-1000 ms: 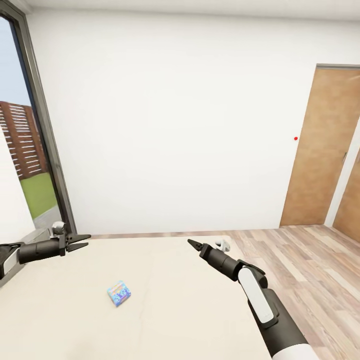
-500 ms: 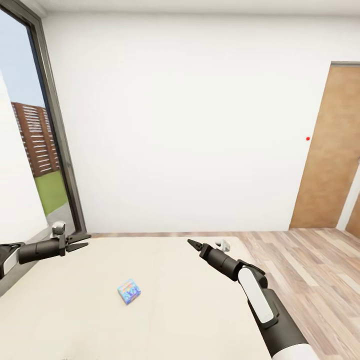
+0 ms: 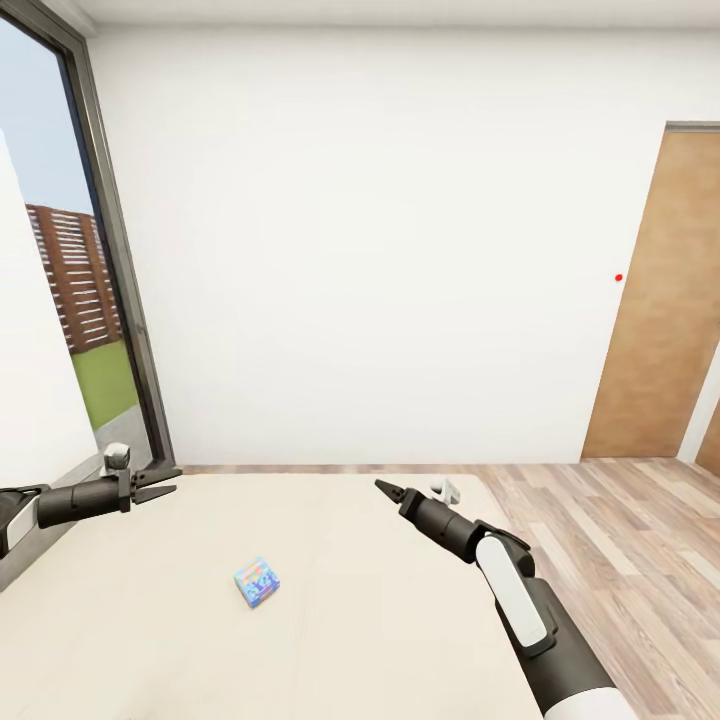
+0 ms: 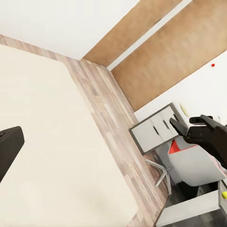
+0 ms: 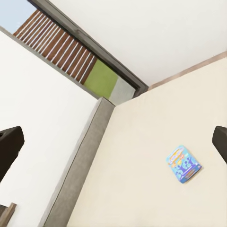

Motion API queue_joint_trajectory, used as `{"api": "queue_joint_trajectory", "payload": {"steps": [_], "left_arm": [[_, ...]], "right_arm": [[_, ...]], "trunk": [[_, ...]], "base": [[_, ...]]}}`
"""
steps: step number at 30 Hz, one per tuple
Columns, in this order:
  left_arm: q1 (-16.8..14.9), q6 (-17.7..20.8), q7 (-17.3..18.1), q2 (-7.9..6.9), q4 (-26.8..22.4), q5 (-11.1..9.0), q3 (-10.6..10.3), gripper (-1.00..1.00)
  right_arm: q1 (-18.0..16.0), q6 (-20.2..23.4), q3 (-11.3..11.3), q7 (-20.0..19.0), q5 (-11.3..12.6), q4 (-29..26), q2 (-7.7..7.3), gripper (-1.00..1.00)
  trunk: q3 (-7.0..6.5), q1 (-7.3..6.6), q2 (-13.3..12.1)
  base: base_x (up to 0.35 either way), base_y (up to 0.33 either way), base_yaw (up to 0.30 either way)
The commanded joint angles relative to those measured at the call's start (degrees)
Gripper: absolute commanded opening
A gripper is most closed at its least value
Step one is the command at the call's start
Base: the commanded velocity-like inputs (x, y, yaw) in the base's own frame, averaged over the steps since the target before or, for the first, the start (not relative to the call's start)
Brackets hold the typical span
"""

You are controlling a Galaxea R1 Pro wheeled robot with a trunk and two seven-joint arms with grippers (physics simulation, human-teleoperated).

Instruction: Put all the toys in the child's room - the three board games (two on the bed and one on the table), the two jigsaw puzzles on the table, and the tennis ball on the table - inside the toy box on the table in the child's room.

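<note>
While both arms reach over the bed [image 3: 400, 640] in the head view, the small blue board game [image 3: 257, 582] lies flat on the mattress at lower left of centre, between them and touched by neither. At left the left end effector [image 3: 168, 480] has its fingers apart and empty; at centre the right end effector [image 3: 384, 487] is wide open too.

Left wrist view: bed edge, plank floor [image 4: 113, 118], white drawers [image 4: 158, 126] at right.

Right wrist view: the game [image 5: 183, 164] lies at lower right beside the grey headboard [image 5: 80, 165].
</note>
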State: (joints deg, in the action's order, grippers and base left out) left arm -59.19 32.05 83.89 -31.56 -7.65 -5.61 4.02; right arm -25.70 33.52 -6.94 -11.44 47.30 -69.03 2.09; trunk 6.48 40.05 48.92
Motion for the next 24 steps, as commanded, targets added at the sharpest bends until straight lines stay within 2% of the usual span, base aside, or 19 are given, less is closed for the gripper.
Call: {"api": "queue_joint_trajectory", "payload": {"steps": [1, 24], "left_arm": [[0.0, 0.6, 0.2, 0.01, 0.0, 0.3, 0.4, 1.00], [0.0, 0.6, -0.1, 0.11, 0.0, 0.3, 0.2, 1.00]], "right_arm": [[0.0, 0.3, 0.1, -0.1, 0.1, 0.0, 0.02, 1.00], [0.0, 0.5, -0.5, 0.0, -0.3, -1.6, -0.19, 1.00]], "trunk": [[0.09, 0.01, 0.1], [0.09, 0.01, 0.1]], "base": [[0.000, -0.001, 0.000], [0.000, 0.000, 0.000]]}}
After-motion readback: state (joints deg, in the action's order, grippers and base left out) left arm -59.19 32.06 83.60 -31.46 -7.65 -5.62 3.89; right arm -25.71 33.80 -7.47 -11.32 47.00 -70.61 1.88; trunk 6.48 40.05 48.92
